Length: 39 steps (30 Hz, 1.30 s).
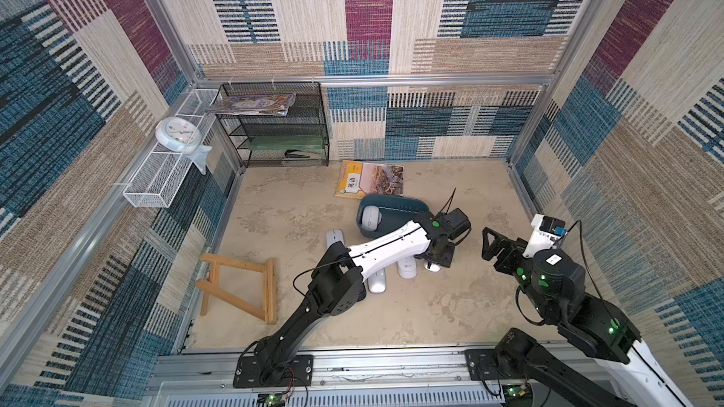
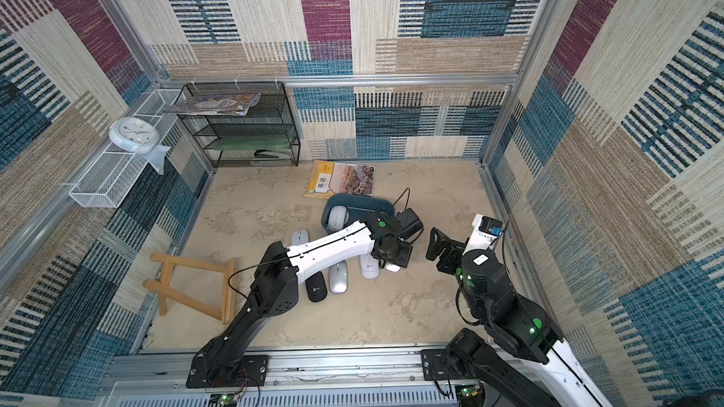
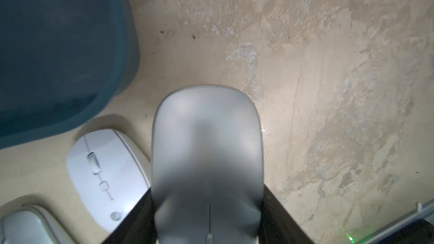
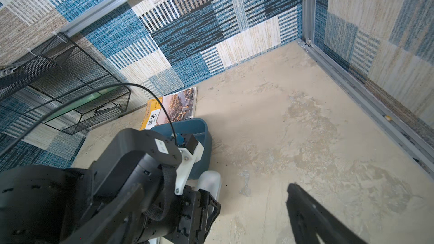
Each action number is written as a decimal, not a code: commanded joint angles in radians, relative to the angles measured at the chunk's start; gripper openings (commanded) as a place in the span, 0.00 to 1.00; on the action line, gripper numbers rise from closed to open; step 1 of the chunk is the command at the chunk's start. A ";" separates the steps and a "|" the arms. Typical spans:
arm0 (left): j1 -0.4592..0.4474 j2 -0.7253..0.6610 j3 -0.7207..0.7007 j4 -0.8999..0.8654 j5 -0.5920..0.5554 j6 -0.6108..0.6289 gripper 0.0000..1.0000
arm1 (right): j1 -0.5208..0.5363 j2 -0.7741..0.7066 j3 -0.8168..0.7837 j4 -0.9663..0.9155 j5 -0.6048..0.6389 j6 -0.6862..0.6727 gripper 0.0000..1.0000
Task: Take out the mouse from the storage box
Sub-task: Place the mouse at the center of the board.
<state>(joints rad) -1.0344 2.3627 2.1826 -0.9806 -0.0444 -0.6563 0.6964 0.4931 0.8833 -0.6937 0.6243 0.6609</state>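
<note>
Left jaws pinch a smooth silver-grey plastic mouse (image 3: 206, 160) by its sides — we see it outside the shallow dark teal-blue plastic storage box (image 1: 407, 205), just beside the box's corner and next to a white plastic mouse (image 3: 105, 174) lying on the mottled beige desk (image 1: 431, 315). Right jaws stand spread, holding nothing — a rounded grey mouse (image 1: 370, 218) lies inside the box.

Your left arm (image 1: 388, 248) stretches forward and inward, with its wrist bent downward. The left end effector (image 3: 206, 219) is clamped on a grey mouse (image 3: 206, 146), with a dark finger (image 3: 133, 221) pressed against each flank. Your right arm (image 1: 556, 283) is folded at the elbow on its own side and held raised. The right end effector (image 1: 494, 244) is spread wide and grips nothing.
</note>
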 commanded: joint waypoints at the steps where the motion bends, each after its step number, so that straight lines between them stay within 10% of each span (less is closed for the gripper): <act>1: -0.003 0.019 0.009 0.014 -0.007 -0.053 0.45 | 0.000 -0.010 0.002 -0.026 0.015 0.005 0.98; 19: 0.000 0.133 0.084 0.019 -0.014 -0.085 0.48 | 0.000 -0.013 -0.022 -0.025 0.010 0.022 0.99; 29: 0.001 0.126 0.095 0.019 0.001 -0.071 0.77 | 0.000 -0.015 -0.021 -0.033 0.018 0.028 0.99; 39: 0.004 -0.026 0.027 0.040 -0.050 -0.040 0.83 | 0.000 -0.009 -0.001 -0.050 0.023 0.033 0.99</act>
<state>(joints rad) -1.0351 2.3890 2.2391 -0.9520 -0.0525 -0.7193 0.6964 0.4808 0.8700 -0.7322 0.6289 0.6903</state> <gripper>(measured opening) 0.829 0.987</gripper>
